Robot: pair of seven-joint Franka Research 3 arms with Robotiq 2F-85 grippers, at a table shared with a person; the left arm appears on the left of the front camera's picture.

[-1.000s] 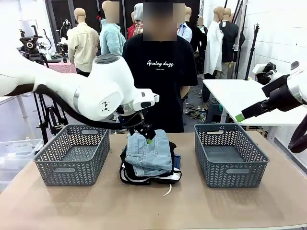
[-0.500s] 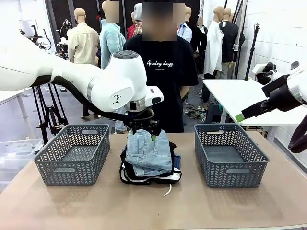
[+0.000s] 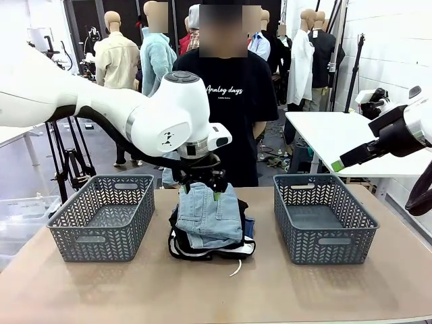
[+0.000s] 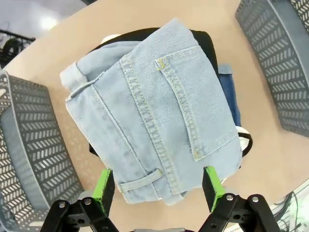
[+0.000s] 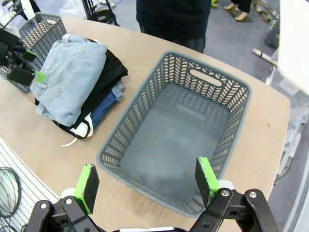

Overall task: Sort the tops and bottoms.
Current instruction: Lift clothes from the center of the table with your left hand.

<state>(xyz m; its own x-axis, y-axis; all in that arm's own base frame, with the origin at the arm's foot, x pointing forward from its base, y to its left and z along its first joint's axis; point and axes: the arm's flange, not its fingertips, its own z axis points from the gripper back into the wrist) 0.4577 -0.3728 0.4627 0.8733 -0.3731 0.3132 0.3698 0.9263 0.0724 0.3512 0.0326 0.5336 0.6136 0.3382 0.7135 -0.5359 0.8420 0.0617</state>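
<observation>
Tabletop [image 3: 101, 290] clothes pile [image 3: 209, 226] unmoved, left tool [image 3: 202, 187] now squarely above

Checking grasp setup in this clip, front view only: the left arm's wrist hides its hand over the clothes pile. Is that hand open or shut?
Observer: Open. The left hand straddles the waistband edge of the folded light-blue denim.
Reviewer: And the other arm's?
Observer: The right hand is open too, above the right basket, looking down into it.
Reviewer: What's that top piece?
Observer: Its back pocket and belt loop show, so it's bottoms.
</observation>
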